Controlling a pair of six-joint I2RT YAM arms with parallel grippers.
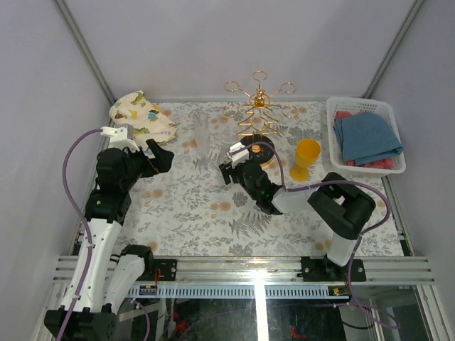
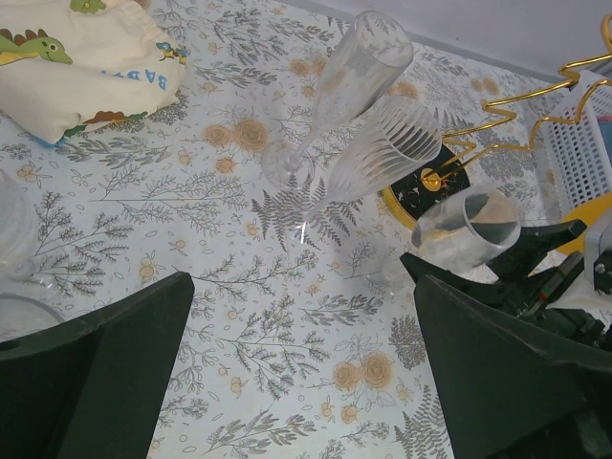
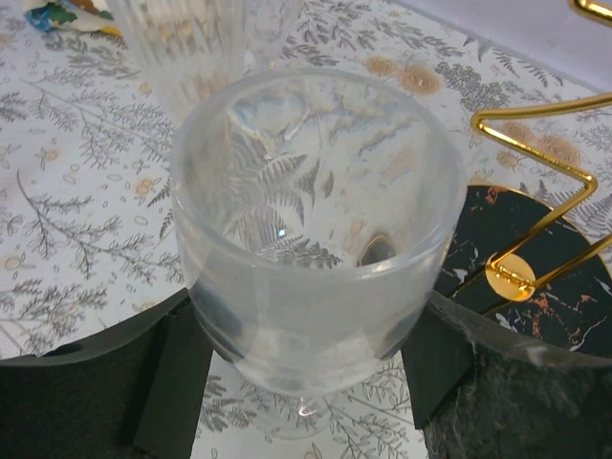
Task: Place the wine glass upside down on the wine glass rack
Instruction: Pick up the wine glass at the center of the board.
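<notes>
Wine glass rack (image 1: 259, 106): one, at 12 o'clock on the floral tablecloth (image 1: 192, 213), with grey walls around.
Right gripper (image 3: 306, 359): pinches the bowl of one upright wine glass (image 3: 316, 239), just at 7 o'clock of the rack's base.
Left gripper (image 2: 304, 325): at 9 o'clock, spread wide, empty.
Other clear glasses (image 2: 368, 57): three, faint from above, one cut off.

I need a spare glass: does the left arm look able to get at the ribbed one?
Likely yes: the left claw is open, with only bare tablecloth before the ribbed glass; the right claw sits aside.

Grey walls (image 1: 213, 42) w/ floral tablecloth (image 1: 178, 213)
</notes>
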